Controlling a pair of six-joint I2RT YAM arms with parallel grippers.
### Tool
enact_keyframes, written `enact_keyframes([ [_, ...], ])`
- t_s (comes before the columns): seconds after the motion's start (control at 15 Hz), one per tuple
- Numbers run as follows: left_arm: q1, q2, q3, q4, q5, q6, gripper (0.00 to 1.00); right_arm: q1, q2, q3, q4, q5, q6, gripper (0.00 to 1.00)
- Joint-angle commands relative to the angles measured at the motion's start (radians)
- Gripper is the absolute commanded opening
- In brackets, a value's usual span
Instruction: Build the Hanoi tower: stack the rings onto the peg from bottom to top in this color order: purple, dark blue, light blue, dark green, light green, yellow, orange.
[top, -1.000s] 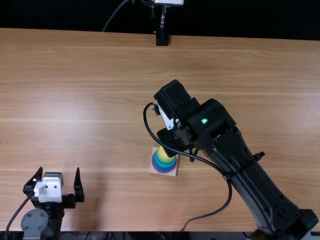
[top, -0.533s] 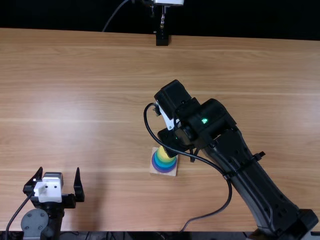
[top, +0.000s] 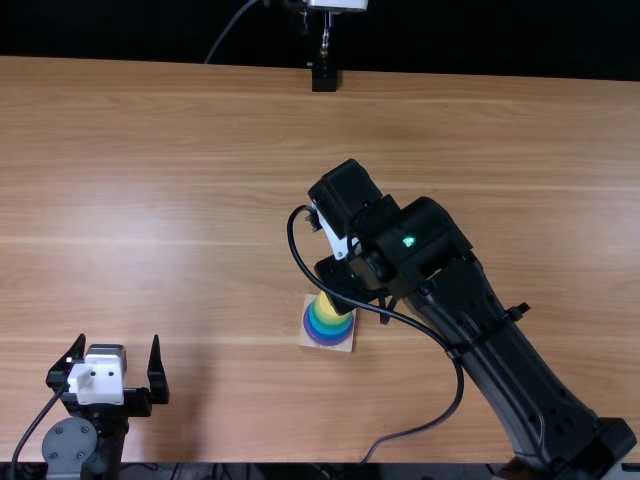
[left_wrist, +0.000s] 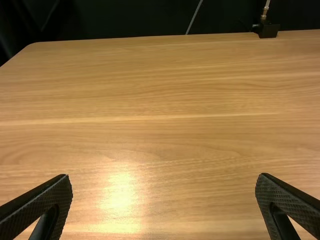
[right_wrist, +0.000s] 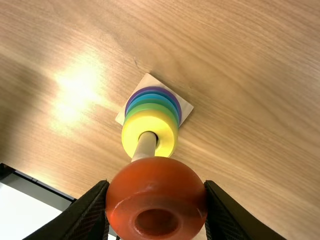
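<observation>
Right hand around orange ring above woodgrain table, blackness beyond.

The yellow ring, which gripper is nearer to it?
Right. The right gripper is close above the yellow ring, holding the orange ring; the left gripper is well off to the left.

Black block at far edge of wooden table

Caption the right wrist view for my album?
Pincer holding the orange ring at the peg, above the yellow ring.
</observation>
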Motion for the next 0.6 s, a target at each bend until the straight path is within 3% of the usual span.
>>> enact_keyframes([
  [0.0, 0.013, -0.011, -0.107, -0.066, -0.002, 0.002, 1.00, 0.015, 0.016, -0.012, 0.001, 0.002, -0.003, 0.00],
  [0.53, 0.013, -0.011, -0.107, -0.066, -0.002, 0.002, 1.00, 0.032, 0.022, -0.043, 0.001, 0.002, 0.006, 0.00],
])
